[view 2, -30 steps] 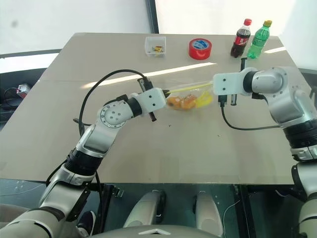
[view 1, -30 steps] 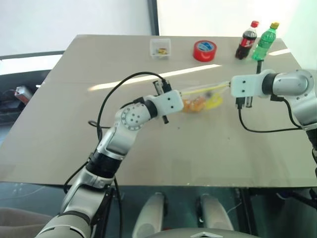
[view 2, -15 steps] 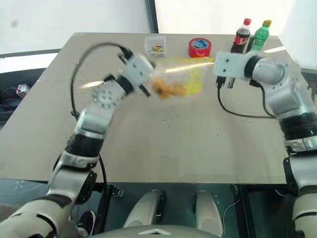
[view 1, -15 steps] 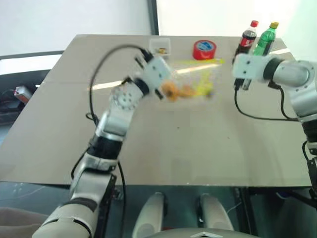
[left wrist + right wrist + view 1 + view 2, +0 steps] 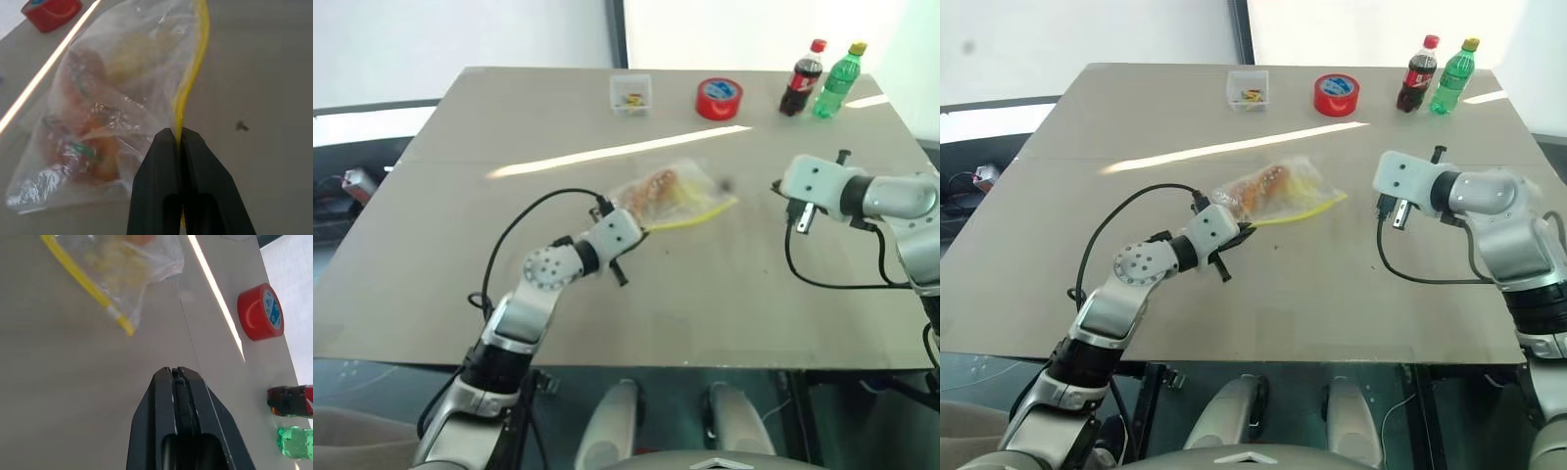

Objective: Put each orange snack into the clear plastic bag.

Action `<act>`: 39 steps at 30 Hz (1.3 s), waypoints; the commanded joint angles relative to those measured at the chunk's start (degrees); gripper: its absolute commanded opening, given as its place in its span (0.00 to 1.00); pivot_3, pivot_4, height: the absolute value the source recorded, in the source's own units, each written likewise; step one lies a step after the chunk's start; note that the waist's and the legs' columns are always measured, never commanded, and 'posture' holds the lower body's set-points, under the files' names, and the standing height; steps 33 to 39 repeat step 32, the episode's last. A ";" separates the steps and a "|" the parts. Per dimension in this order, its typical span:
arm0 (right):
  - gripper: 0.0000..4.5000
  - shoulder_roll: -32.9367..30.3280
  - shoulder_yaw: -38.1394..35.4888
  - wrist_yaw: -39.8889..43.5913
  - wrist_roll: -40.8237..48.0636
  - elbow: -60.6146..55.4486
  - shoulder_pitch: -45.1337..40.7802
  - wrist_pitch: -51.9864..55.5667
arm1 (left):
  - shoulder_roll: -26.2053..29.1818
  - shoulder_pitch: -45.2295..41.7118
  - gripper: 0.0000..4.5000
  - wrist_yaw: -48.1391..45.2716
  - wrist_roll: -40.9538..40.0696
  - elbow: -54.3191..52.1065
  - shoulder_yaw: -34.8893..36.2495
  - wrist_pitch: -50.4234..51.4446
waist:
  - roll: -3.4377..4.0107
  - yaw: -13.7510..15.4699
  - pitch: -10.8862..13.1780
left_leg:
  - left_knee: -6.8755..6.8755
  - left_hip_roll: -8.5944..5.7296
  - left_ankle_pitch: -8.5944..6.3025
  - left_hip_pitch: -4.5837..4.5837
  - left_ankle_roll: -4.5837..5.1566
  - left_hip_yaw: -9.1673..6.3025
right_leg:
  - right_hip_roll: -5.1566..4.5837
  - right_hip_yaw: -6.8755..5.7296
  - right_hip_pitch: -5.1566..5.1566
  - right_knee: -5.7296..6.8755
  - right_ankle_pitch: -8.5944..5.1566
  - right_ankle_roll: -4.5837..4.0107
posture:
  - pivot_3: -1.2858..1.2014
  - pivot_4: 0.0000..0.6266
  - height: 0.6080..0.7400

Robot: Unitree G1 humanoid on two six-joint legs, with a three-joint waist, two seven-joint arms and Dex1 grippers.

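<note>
Bag (image 5: 1273,191) lowered, seal pinched in left claw (image 5: 178,139).

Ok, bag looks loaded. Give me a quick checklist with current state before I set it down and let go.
1. Orange snacks inside the clear plastic bag: ok, orange pieces show through the film.
2. Left gripper gripping the bag: ok, fingers shut on the yellow seal strip.
3. Right gripper free of the bag: ok, fingers shut on nothing, clear of the strip's end.
4. Seal closed along the strip: cannot tell.
5. Bag resting on the table: cannot tell, it shows blurred.
6. Red tape roll and bottles away from the bag: ok, at the far edge.
</note>
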 commanded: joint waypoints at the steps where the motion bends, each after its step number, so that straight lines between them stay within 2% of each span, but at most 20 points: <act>1: 0.01 -1.59 -3.86 0.18 1.87 -3.55 2.61 2.76 | 1.52 3.97 0.00 -1.89 -3.54 -9.00 1.59 2.91 | 0.00 0.00 -0.03 | 0.00 0.00 0.00 0.09 0.00 0.00 | 0.00 -0.02 0.12 -0.02 0.00 0.00 | 0.52 0.24 1.00; 3: 0.01 -1.40 -4.91 0.39 3.63 -4.20 4.89 4.30 | 2.17 5.55 0.00 -2.39 -4.15 -9.78 1.36 2.64 | 0.01 0.01 -0.04 | 0.00 0.02 -0.01 0.36 0.00 -0.06 | -0.02 -0.03 0.43 -0.08 -0.01 0.00 | 0.52 0.24 1.00; 7: 0.00 0.59 -9.55 1.01 10.65 -6.70 10.76 9.12 | 2.99 7.46 0.29 -2.50 -4.87 -9.59 2.48 1.24 | 0.01 0.04 -0.04 | 0.10 0.01 0.00 0.31 0.01 -0.09 | -0.02 -0.05 0.42 -0.07 0.00 0.00 | 0.52 0.24 1.00; 8: 0.00 0.62 -10.86 1.90 12.82 -7.49 12.92 10.38 | 3.14 7.90 0.44 -2.04 -4.74 -9.18 2.95 0.71 | 0.01 0.06 -0.04 | 0.09 0.02 0.00 0.28 0.01 -0.13 | -0.02 -0.07 0.41 -0.07 0.00 0.00 | 0.52 0.24 1.00; 9: 0.00 0.51 -12.16 2.51 14.70 -8.20 15.37 11.60 | 3.27 8.42 0.52 -1.49 -4.61 -8.72 3.40 0.20 | 0.01 0.09 -0.04 | 0.08 0.01 0.00 0.27 0.01 -0.12 | -0.02 -0.07 0.40 -0.08 0.00 0.00 | 0.52 0.24 1.00; 11: 0.12 -0.18 -13.79 3.75 17.38 -9.43 19.60 12.78 | 3.22 9.44 0.64 -1.21 -5.48 -8.26 4.45 -0.02 | 0.00 0.18 -0.04 | 0.08 0.01 -0.01 0.27 0.02 -0.14 | -0.02 -0.09 0.41 -0.08 0.00 0.00 | 0.52 0.24 1.00; 12: 0.19 -0.28 -14.73 4.25 18.76 -9.97 21.56 13.08 | 3.16 10.09 0.77 -1.41 -6.53 -8.38 5.21 0.40 | 0.00 0.16 -0.04 | 0.07 0.01 -0.01 0.27 0.02 -0.15 | -0.03 -0.10 0.43 -0.09 -0.01 0.00 | 0.52 0.24 1.00; 13: 0.29 -0.24 -15.54 4.46 19.80 -10.37 23.06 12.85 | 3.16 10.79 0.77 -1.71 -7.58 -8.66 5.99 0.70 | 0.00 0.17 -0.04 | 0.07 0.01 -0.01 0.26 0.02 -0.14 | -0.04 -0.10 0.42 -0.09 0.00 0.00 | 0.52 0.24 1.00; 14: 0.35 0.23 -16.60 4.18 21.02 -10.47 24.14 13.00 | 3.13 11.59 0.77 -1.97 -8.88 -9.22 7.02 1.22 | 0.01 0.10 -0.04 | 0.07 0.01 -0.01 0.26 0.02 -0.14 | -0.04 -0.10 0.42 -0.09 0.00 0.00 | 0.52 0.24 1.00; 17: 0.69 -0.27 -19.27 5.37 24.71 -11.21 27.50 13.92 | 2.85 14.00 0.77 -2.58 -15.09 -12.33 10.78 5.85 | 0.01 -0.13 -0.04 | 0.06 0.04 -0.01 0.31 0.02 -0.07 | -0.04 -0.06 0.41 -0.08 -0.01 0.00 | 0.52 0.24 1.00; 24: 0.69 -0.32 -27.37 8.31 30.68 -10.12 34.97 8.55 | 5.78 19.67 0.77 -3.87 -31.53 -19.42 24.29 18.02 | 0.02 0.07 -0.05 | 0.09 0.08 -0.01 0.31 0.02 -0.12 | -0.02 -0.12 0.44 -0.08 -0.01 0.01 | 0.52 0.24 1.00; 28: 0.69 -1.34 -32.34 10.65 34.82 -7.69 35.34 7.82 | 8.01 19.88 0.77 -2.68 -39.09 -21.48 30.18 24.11 | 0.00 0.07 -0.06 | 0.12 0.09 -0.01 0.32 0.02 -0.11 | -0.02 -0.12 0.46 -0.07 -0.01 0.01 | 0.52 0.24 1.00; 32: 0.69 -3.49 -33.15 13.14 36.93 -5.39 34.91 8.36 | 9.60 20.92 0.77 -1.49 -41.80 -23.07 31.76 26.17 | 0.00 0.09 -0.06 | 0.16 0.09 -0.01 0.33 0.02 -0.10 | -0.02 -0.12 0.52 -0.10 -0.01 0.01 | 0.52 0.24 1.00; 39: 0.69 -3.49 -33.15 13.14 36.93 -5.39 34.91 8.36 | 9.60 20.92 0.77 -1.49 -41.80 -23.07 31.76 26.17 | 0.00 0.09 -0.06 | 0.16 0.09 -0.01 0.33 0.02 -0.10 | -0.02 -0.12 0.52 -0.10 -0.01 0.01 | 0.52 0.24 1.00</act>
